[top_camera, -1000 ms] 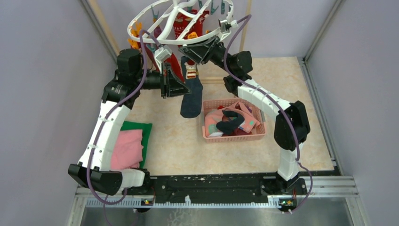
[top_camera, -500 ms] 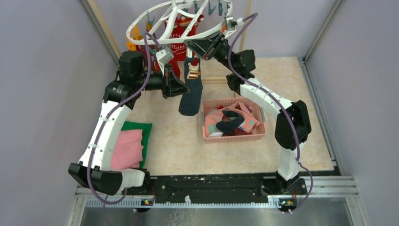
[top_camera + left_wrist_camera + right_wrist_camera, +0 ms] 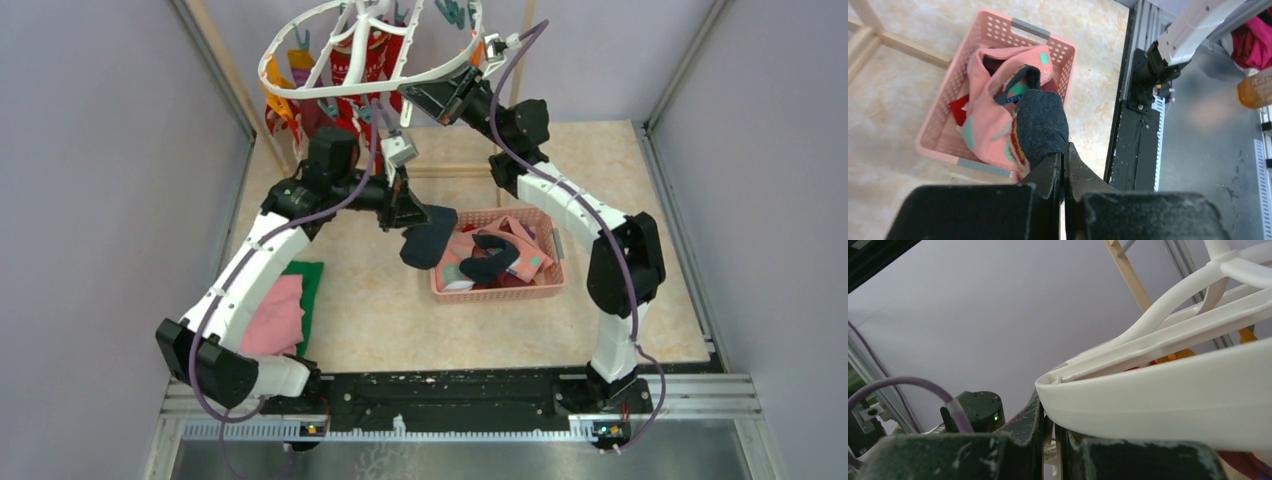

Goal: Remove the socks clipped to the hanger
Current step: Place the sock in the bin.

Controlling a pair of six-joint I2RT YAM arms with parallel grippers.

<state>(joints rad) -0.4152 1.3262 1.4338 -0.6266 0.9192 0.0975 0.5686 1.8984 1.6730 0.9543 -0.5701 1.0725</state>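
Observation:
The white oval hanger (image 3: 345,92) hangs at the top of the overhead view with red socks (image 3: 378,65) and orange and teal clips on it. My left gripper (image 3: 408,215) is shut on a dark navy sock (image 3: 428,238), which hangs free of the hanger at the left edge of the pink basket (image 3: 545,290). The left wrist view shows that sock (image 3: 1040,127) sticking out past my closed jaws (image 3: 1064,157), over the basket (image 3: 993,25). My right gripper (image 3: 420,95) is shut just beneath the hanger's rim (image 3: 1173,400), its tips (image 3: 1050,425) close under the white plastic.
The basket holds several socks, pink, navy and red. Folded pink cloth (image 3: 272,315) lies on green cloth (image 3: 312,275) at the left. Wooden frame poles (image 3: 225,70) and a floor bar (image 3: 455,170) stand behind. The black base rail (image 3: 450,385) runs along the near edge.
The left arm swung right and down, pulling the navy sock off the hanger toward the basket. The right gripper closed and stayed at about the same height. The hanger shifted left and tilted.

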